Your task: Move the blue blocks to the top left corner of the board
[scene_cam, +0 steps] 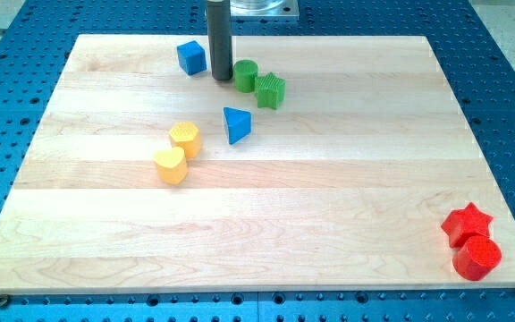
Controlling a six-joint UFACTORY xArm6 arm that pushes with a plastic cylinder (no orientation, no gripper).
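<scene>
- My tip point(221, 79) stands at the far edge of the wooden board point(329, 197), between the blue cube point(191, 57) on its left and the green cylinder point(245, 75) on its right, just beside both; whether it touches either I cannot tell.
- There is no gripper on this arm, only the straight dark rod, so nothing is grasped or released; it can only push.
- I judge the step in hand to be the blue cube: it lies near the far edge but short of the far left corner, so a steady leftward shove from its right face is called for.
- The blue triangular block point(236, 124) sits nearer, toward the board's middle, and looks not yet dealt with. It will call for coming round to its near right side and pushing far and left, keeping clear of the two yellow blocks point(178, 152) on its left.
- The blocks look like smooth matte plastic. The green ridged block point(271, 91) touches the cylinder.
- A red star point(467, 222) and red cylinder point(477, 257) sit in the near right corner, right against each other.
- The board is pale planked wood on a perforated blue table point(25, 18).
</scene>
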